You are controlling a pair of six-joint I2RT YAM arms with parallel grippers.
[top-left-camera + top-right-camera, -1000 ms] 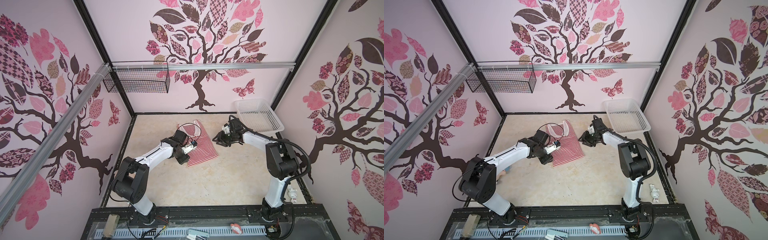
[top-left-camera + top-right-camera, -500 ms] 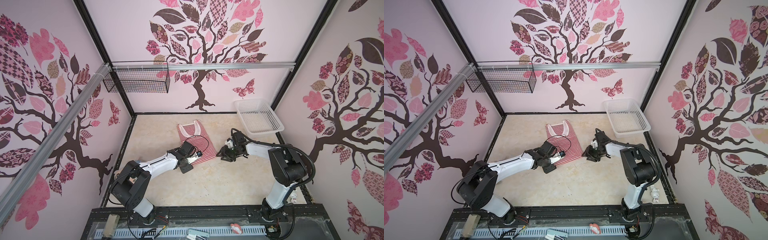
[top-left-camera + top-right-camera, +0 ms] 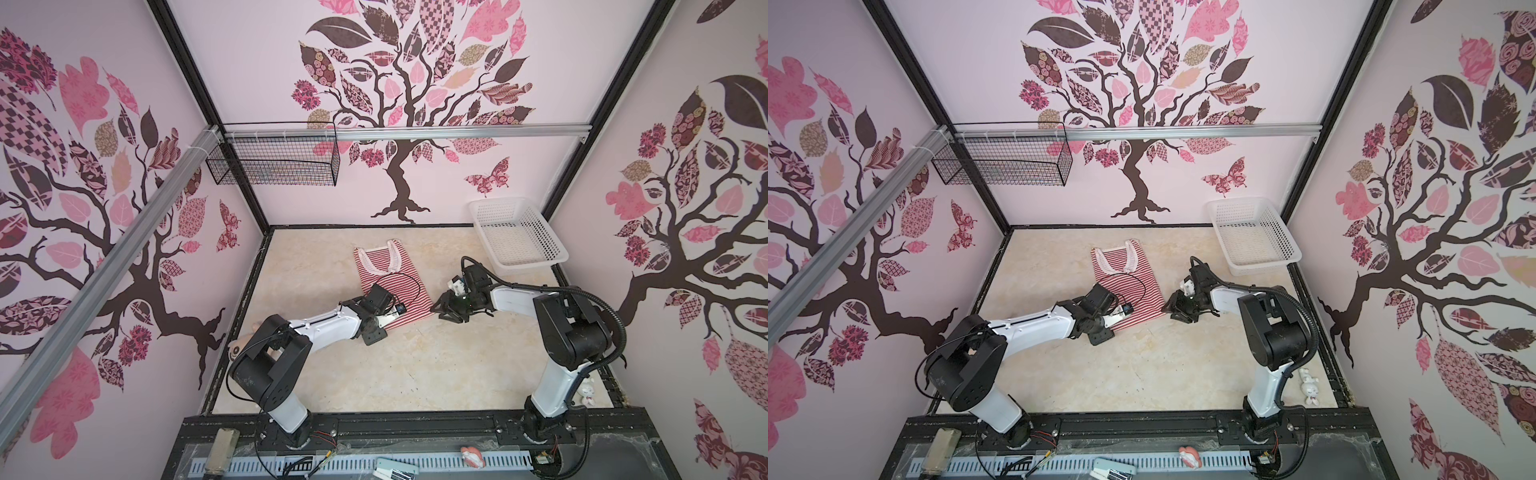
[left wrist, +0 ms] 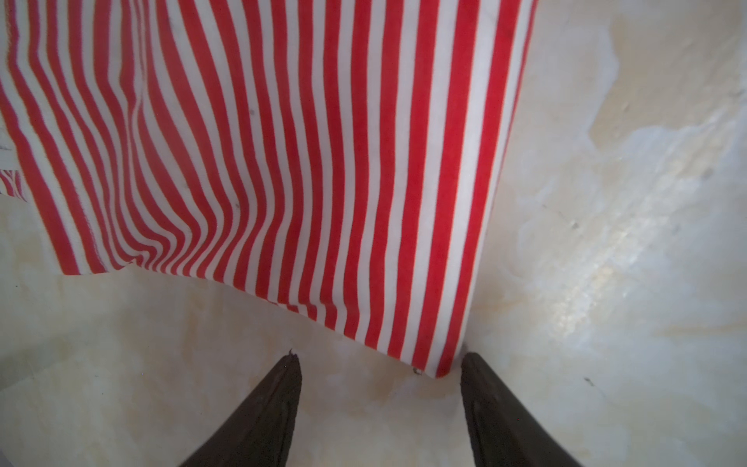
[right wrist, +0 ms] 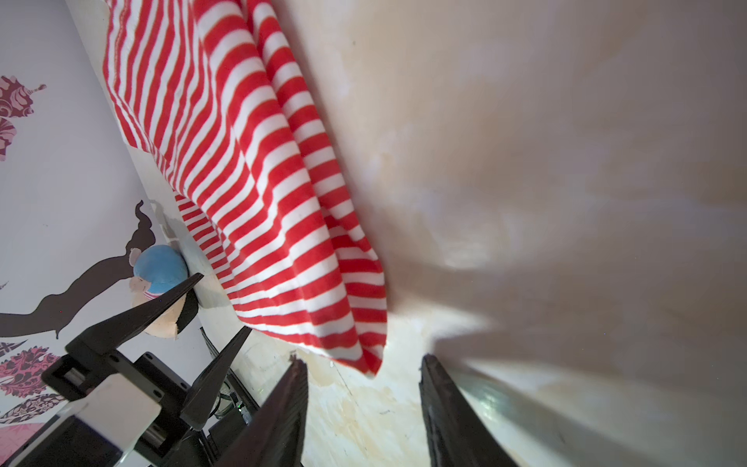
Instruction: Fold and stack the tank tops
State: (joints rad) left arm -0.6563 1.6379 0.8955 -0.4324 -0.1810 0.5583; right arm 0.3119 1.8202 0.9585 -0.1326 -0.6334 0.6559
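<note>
1. The tank top (image 3: 390, 286) lies spread on the beige table (image 3: 374, 374), neck toward the far wall and hem toward the near side, about mid-table in both top views.
2. A second ago the garment already lay spread on the table; now it lies about as long and flat, and the grippers have just moved toward the near side, to the hem corners.
3. The left gripper (image 4: 380, 364) stands with jaws apart and empty in the left wrist view, one tip touching or just beside the near left hem corner, which rests on the table.
4. The right gripper (image 5: 364, 364) also has its jaws parted with nothing between them; the near right hem corner droops just ahead of them, with a fold ridge above it.
5. My reading: the spreading step is finished, and the garment looks ready for its first fold, though that ridge may need smoothing.
6. The white basket (image 3: 515, 232) sits far right, well apart from the cloth.
</note>
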